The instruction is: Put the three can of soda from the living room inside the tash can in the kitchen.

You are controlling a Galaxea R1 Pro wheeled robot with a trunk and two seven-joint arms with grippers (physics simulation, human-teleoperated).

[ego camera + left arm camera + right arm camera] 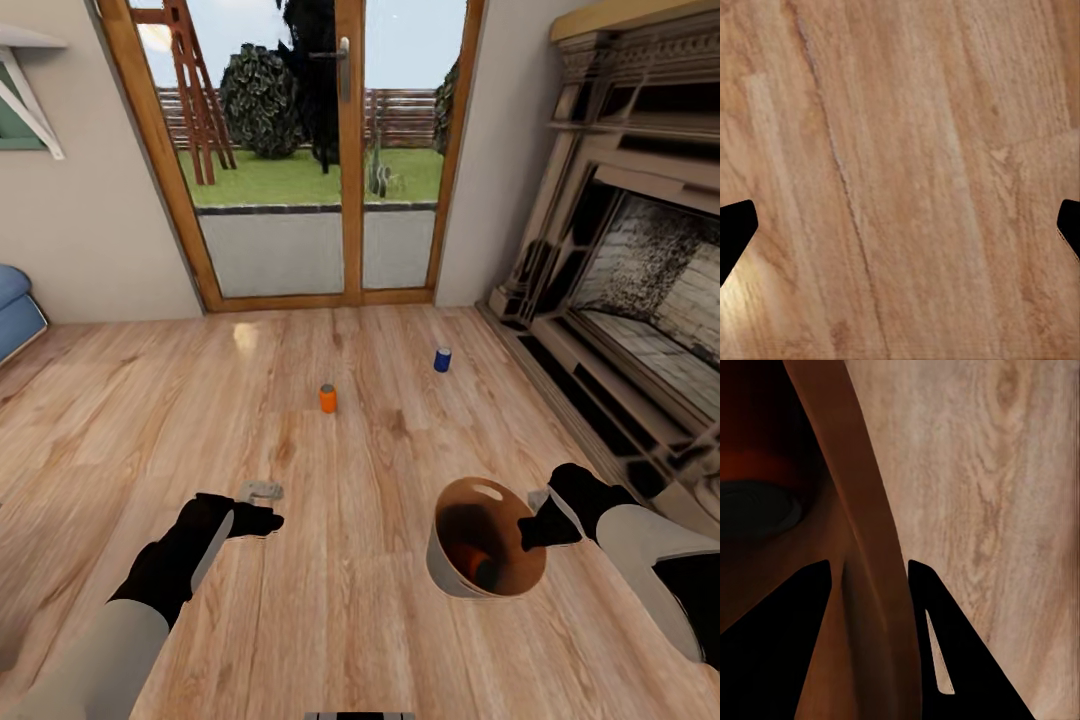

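My right gripper [535, 517] is shut on the rim of the trash can [438, 562], a light grey bin with a glossy brown inside, held just above the wood floor. One orange soda can [468, 560] lies inside it; in the right wrist view its silver top [757, 506] shows beyond the pinched rim [874, 585], with my right gripper [870, 566] astride that wall. A second orange can [327, 398] stands on the floor ahead, and the dark blue can [442, 359] stands farther right. My left gripper [265, 507] hovers open over bare planks, its fingertips [735, 232] wide apart.
Wood-framed glass doors [340, 150] close the far wall. The dark ornate fireplace [640, 280] runs along the right side. A light blue sofa corner [15, 312] shows at the left edge. Open plank floor [200, 400] lies between me and the cans.
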